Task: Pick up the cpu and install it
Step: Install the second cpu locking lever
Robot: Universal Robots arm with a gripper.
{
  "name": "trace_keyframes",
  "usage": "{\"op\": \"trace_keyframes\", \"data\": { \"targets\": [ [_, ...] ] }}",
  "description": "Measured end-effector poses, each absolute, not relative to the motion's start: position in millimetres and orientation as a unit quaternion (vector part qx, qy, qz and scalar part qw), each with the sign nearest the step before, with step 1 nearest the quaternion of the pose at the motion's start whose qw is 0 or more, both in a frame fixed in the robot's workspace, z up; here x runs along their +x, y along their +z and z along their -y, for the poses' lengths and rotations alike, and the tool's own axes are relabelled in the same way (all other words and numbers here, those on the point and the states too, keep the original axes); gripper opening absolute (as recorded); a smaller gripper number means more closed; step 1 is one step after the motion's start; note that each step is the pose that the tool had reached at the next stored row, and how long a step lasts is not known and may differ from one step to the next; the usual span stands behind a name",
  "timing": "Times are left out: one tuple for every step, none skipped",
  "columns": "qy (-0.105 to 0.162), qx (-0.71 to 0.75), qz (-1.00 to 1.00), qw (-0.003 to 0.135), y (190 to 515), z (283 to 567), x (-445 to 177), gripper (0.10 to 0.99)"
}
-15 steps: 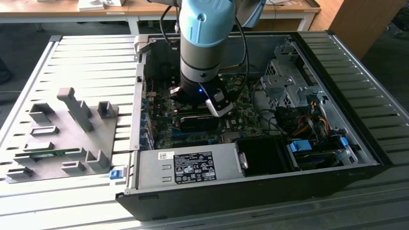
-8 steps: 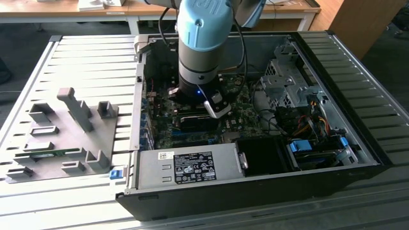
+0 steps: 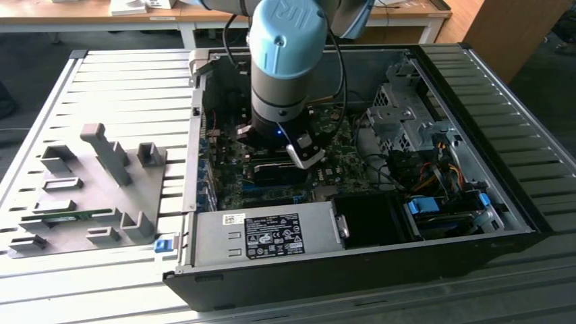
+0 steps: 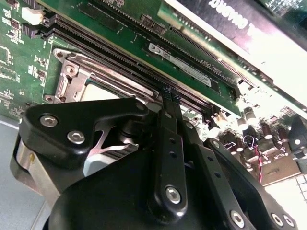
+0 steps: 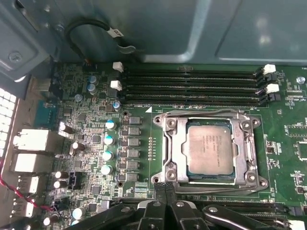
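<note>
The cpu (image 5: pixel 210 149), a flat square chip with a dull silvery-grey metal top, lay seated in the metal socket frame (image 5: pixel 170 151) on the green motherboard (image 5: pixel 288 143) when you looked through the first wrist view. Nearest the lens, your gripper (image 5: pixel 165 188) had its two slim black fingertips pressed together, pinching nothing, poised at the socket's edge just beside the chip. In the second wrist view the same black fingers (image 4: pixel 169 143) met above the bright steel frame, with long dark memory slots (image 4: pixel 120 55) running beyond. From the exterior view, your arm (image 3: pixel 286 61) stood nearly upright, its pale blue and grey cylinder reaching straight down into the open computer case (image 3: pixel 360 270). Farther off, grey plastic fixture blocks (image 3: pixel 112 158) sat on the slatted table (image 3: pixel 126 81).
</note>
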State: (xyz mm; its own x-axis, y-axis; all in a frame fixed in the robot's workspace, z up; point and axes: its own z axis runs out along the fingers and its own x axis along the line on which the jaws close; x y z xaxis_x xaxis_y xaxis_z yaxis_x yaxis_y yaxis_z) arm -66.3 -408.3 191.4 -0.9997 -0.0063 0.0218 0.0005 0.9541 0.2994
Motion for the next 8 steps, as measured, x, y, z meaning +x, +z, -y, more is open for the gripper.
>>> {"op": "trace_keyframes", "data": {
  "targets": [
    [-0.152,0.002,0.988,0.011,191.2,408.3,-66.5,0.106],
    [-0.153,0.002,0.988,0.011,191.0,408.3,-66.6,0.106],
    [-0.154,0.001,0.988,0.011,190.8,408.2,-66.9,0.106],
    [-0.155,0.001,0.988,0.011,190.4,408.2,-67.2,0.106],
    [-0.156,0.001,0.988,0.011,190.1,408.2,-67.7,0.106],
    [-0.157,0.002,0.988,0.011,189.9,408.3,-68.3,0.106],
    [-0.157,0.002,0.988,0.011,189.6,408.3,-68.9,0.106],
    [-0.158,0.002,0.987,0.011,189.4,408.3,-69.5,0.106]
  ]
}}
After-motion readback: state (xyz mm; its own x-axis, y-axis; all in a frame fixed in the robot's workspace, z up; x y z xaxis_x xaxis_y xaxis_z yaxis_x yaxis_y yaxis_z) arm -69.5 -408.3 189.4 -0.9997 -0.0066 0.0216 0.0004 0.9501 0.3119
